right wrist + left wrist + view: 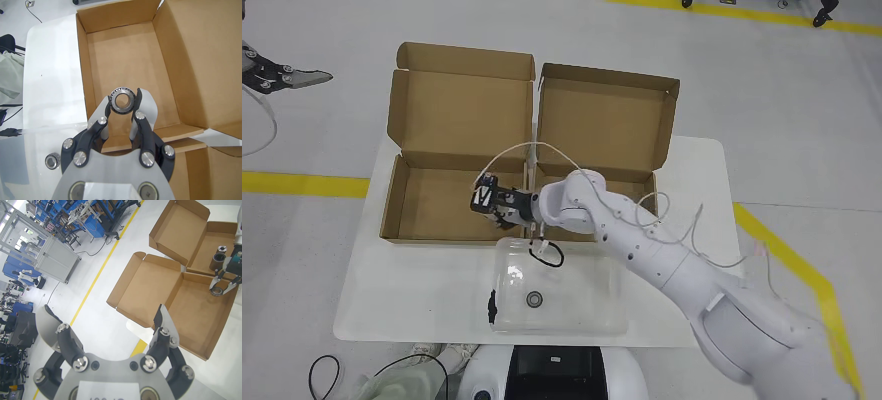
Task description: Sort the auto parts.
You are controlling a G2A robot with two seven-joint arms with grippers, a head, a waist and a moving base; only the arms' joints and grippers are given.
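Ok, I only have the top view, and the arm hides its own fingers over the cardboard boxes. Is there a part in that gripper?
Observer: Yes. The right gripper is shut on a bearing, pinched across its outer ring.
Operator: Is there anything in the box below it?
Observer: In the right wrist view, only bare cardboard shows on the floor of that box.
Operator: And the neighbouring box?
Observer: The left wrist view shows two parts standing upright in the neighbouring box, near one end: a wider cylinder and a narrower cylinder, close together.
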